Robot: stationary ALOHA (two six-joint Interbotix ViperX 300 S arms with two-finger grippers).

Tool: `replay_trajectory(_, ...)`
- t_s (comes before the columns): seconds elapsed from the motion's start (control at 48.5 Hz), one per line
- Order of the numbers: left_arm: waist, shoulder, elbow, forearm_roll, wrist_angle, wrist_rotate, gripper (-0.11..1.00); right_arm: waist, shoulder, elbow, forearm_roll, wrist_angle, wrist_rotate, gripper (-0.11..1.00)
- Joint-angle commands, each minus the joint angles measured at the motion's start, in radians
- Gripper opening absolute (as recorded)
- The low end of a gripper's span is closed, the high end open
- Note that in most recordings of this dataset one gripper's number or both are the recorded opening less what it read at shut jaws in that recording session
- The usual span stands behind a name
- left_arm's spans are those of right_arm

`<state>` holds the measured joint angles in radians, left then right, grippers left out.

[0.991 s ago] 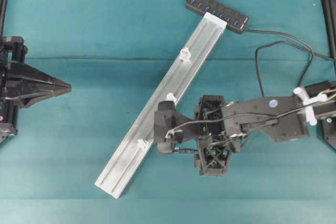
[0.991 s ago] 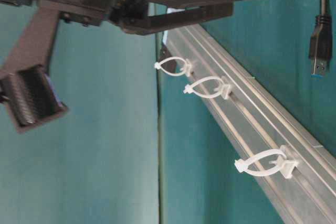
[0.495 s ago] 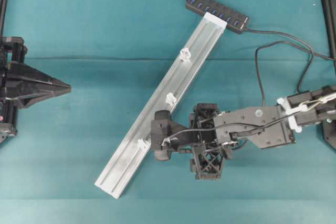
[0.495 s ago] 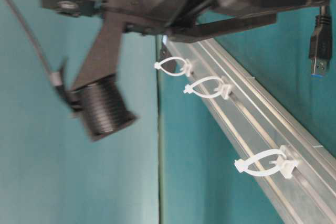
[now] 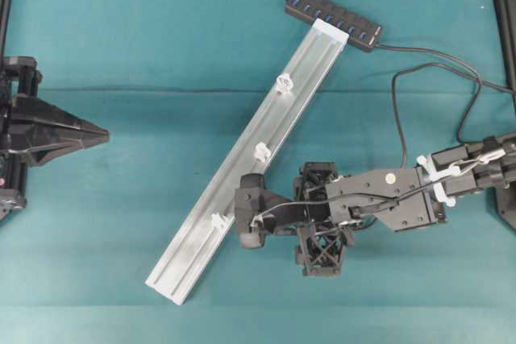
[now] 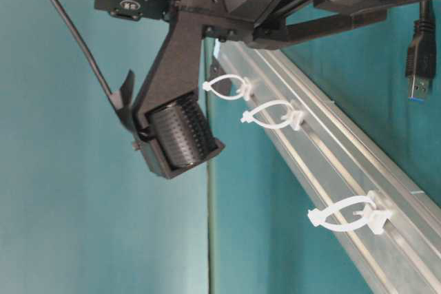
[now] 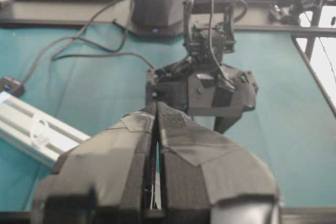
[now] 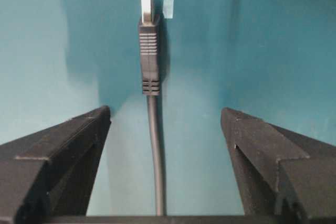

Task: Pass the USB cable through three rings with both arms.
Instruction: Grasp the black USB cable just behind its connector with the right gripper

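A: As the plug [image 8: 148, 51] lies flat on the cloth [image 5: 121, 38], right of the rail [image 5: 250, 167], which arm?
B: The right gripper [image 8: 165, 129]: fingers spread astride the cable [image 8: 155, 156], its length pointing straight ahead. The left gripper [image 5: 101, 133] is pressed together, far off.

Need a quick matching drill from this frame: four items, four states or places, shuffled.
Items:
1. left gripper
2. right gripper
3. USB plug
4. hub

States or places:
A. at the upper end of the rail
B. lying on the teal mat between open fingers
C. shut, far from the rail
D. open, straddling the cable

Pairs: 1-C, 2-D, 3-B, 4-A
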<state>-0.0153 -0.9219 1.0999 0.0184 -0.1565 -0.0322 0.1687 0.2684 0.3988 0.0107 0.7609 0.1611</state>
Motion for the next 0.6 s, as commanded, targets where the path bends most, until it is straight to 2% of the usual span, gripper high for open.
replay_trajectory(0.0, 0.002, 0.003, -0.023, 0.003, -0.005, -0.002, -0.01, 0.012, 0.009, -0.002, 0.005, -0.003, -0.002, 0.84)
replay_trajectory(0.103, 0.002, 0.003, -0.023, 0.003, -0.005, -0.002, -0.01, 0.02, 0.011, -0.002, 0.005, 0.0, 0.002, 0.81)
replay_trajectory(0.186, 0.002, 0.003, -0.023, 0.002, -0.005, -0.002, -0.01, 0.021, 0.014, -0.002, 0.005, 0.002, 0.003, 0.74)
replay_trajectory(0.475, 0.003, 0.003, -0.023, 0.003, -0.005, -0.002, -0.01, 0.008, 0.02, -0.002, 0.005, 0.006, 0.005, 0.25)
replay_trajectory(0.578, 0.002, 0.002, -0.021, 0.002, -0.005, -0.002, -0.01, 0.006, 0.023, -0.002, 0.005, 0.006, 0.002, 0.15)
